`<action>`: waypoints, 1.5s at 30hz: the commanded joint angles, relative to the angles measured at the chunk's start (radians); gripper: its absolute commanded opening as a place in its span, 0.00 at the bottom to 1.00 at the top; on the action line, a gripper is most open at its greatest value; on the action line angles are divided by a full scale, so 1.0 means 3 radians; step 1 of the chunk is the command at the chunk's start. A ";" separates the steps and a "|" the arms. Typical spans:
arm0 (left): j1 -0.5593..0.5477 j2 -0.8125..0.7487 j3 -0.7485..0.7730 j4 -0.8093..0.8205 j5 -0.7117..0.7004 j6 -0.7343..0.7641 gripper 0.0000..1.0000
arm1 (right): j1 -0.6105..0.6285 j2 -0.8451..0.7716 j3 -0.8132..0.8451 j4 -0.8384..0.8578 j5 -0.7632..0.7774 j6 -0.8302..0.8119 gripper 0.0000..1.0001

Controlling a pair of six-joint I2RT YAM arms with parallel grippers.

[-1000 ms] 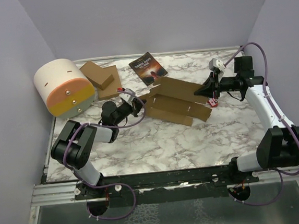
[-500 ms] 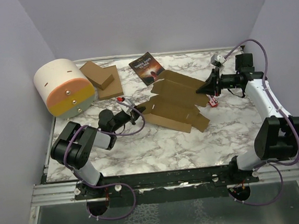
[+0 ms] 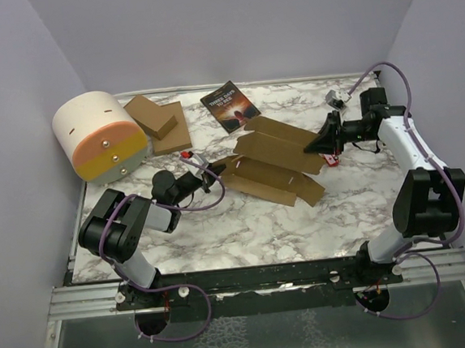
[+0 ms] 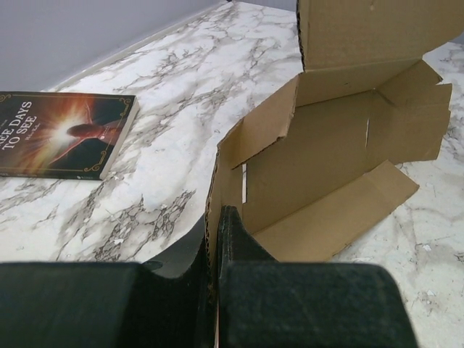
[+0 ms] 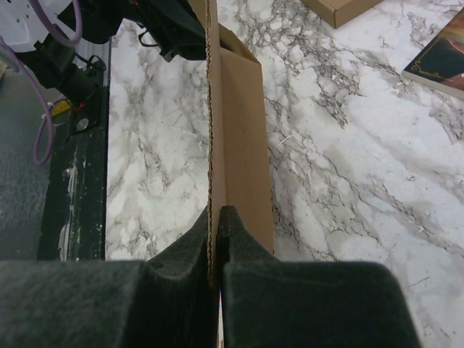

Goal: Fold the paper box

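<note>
Two-sided pinch on plain brown die-cut cardboard paper box (image 3: 274, 170): left gripper (image 3: 217, 169) clamping left flap, right gripper (image 3: 325, 141) clamping right edge, presumably bracing it for creasing.

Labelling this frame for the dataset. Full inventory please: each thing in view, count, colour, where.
paper box: one, plain brown, partly opened, table centre, pinched at both ends
flat cardboard pieces: small stack, exact count unclear, brown, far left beside the drum
book: one, dark cover, lying flat at far centre
drum: one, cream with an orange band, on its side, far-left corner
table: one, white-grey marble
left gripper: black, shut on the box's left edge
right gripper: black, shut on the box's right edge
</note>
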 commanded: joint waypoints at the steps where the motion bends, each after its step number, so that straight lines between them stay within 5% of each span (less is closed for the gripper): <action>1: 0.0009 -0.0083 0.0027 0.0259 0.0079 0.0006 0.00 | 0.0056 0.0070 0.0066 -0.0260 -0.0025 -0.0247 0.01; 26: 0.0024 0.0051 0.0113 0.0314 -0.0062 -0.0172 0.01 | 0.0209 0.0182 -0.0067 0.0046 0.0195 -0.0004 0.01; 37: 0.0094 -0.0460 0.0223 -0.0211 0.0158 -0.0303 0.02 | 0.0205 0.0111 0.0262 -0.0771 0.0091 -0.0935 0.01; 45: 0.0040 -0.0970 0.0015 -0.0210 0.0222 -0.0485 0.00 | 0.0202 -0.0061 0.0543 -0.0634 0.0332 -0.0721 0.01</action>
